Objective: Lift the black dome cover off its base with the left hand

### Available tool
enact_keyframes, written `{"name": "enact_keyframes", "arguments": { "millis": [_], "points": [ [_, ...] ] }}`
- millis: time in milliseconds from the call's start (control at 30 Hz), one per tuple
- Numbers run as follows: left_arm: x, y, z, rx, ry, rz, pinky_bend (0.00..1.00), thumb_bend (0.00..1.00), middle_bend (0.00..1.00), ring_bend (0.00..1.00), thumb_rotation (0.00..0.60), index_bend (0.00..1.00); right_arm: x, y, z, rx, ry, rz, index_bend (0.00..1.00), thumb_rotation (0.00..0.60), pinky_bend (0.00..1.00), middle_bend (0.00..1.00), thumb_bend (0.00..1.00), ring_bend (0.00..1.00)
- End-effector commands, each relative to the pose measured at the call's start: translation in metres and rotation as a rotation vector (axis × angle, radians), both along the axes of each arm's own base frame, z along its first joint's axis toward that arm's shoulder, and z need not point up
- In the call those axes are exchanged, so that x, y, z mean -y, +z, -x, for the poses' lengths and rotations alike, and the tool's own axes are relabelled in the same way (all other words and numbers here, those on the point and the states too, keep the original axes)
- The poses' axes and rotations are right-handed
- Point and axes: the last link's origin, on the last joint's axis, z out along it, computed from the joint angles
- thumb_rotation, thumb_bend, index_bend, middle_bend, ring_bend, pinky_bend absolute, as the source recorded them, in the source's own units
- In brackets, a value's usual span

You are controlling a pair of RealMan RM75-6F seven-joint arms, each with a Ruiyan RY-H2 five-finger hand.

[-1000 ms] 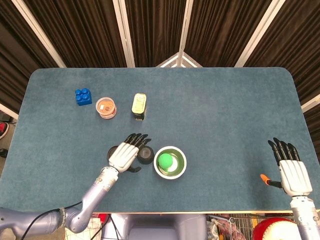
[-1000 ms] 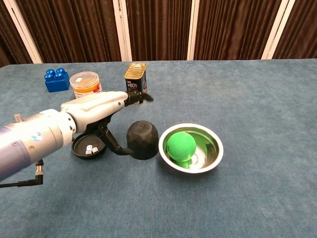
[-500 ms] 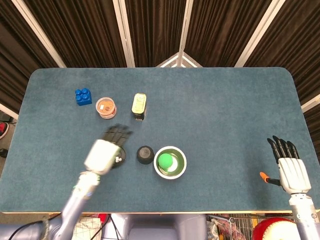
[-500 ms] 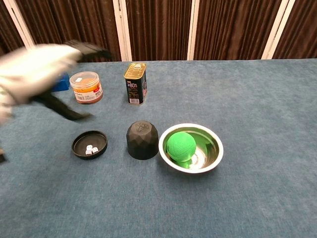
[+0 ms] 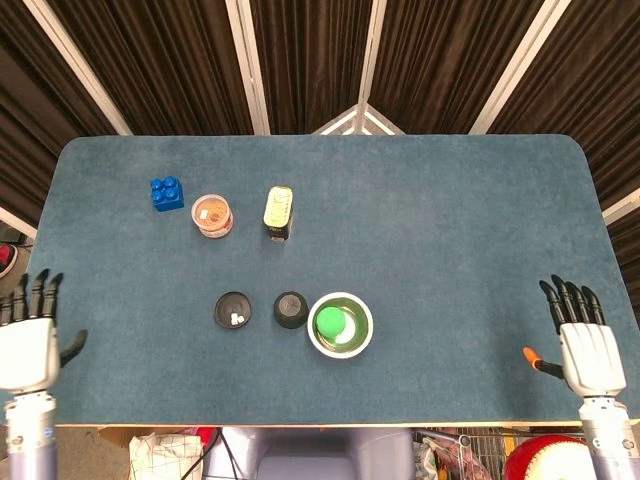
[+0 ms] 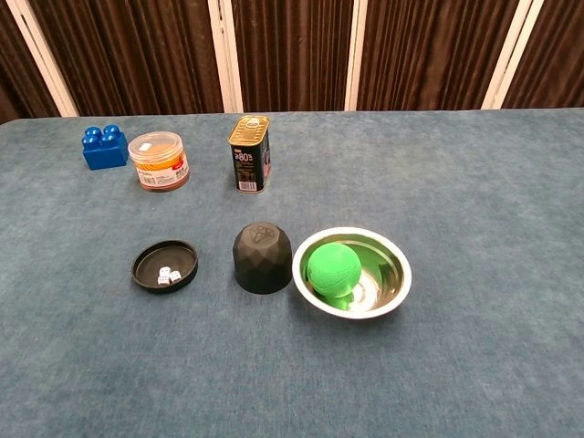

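Observation:
The black dome cover point(image 5: 291, 309) point(image 6: 263, 258) stands upright on the table, just right of its round black base point(image 5: 232, 309) point(image 6: 165, 265). Three small white dice lie in the base. My left hand point(image 5: 27, 338) is at the table's near left edge, far from both, fingers spread and holding nothing. My right hand point(image 5: 586, 344) is at the near right edge, flat with fingers apart, also holding nothing. Neither hand shows in the chest view.
A steel bowl point(image 5: 357, 341) point(image 6: 395, 294) holding a green ball point(image 5: 330, 322) point(image 6: 334, 268) touches the dome's right side. Further back stand a tin can point(image 5: 278, 210) point(image 6: 248, 152), an orange-lidded jar point(image 5: 212, 215) point(image 6: 158, 160) and a blue brick point(image 5: 167, 193) point(image 6: 104, 146).
My left hand has drawn back from beside the dome and base to the table's near left edge. The dome stays where it was, off the base. The right hand has barely moved.

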Motion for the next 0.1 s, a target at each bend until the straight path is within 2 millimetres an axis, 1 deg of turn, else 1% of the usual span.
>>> {"name": "enact_keyframes", "arguments": {
  "millis": [33,100],
  "points": [
    [0.0008,0.0105,0.0094,0.026,0.009,0.011,0.16,0.29,0.09,0.00,0.600,0.13,-0.0017,0.0023,-0.0006,-0.002,0.002,0.012,0.03,0.600,0.00,0.00,0.18,0.02],
    [-0.0006,0.0125,0.0124,0.036,0.022,0.020,0.16,0.29,0.09,0.00,0.600,0.12,-0.0025,0.0037,-0.0008,-0.004,0.003,0.019,0.03,0.600,0.00,0.00,0.18,0.02]
  ]
}}
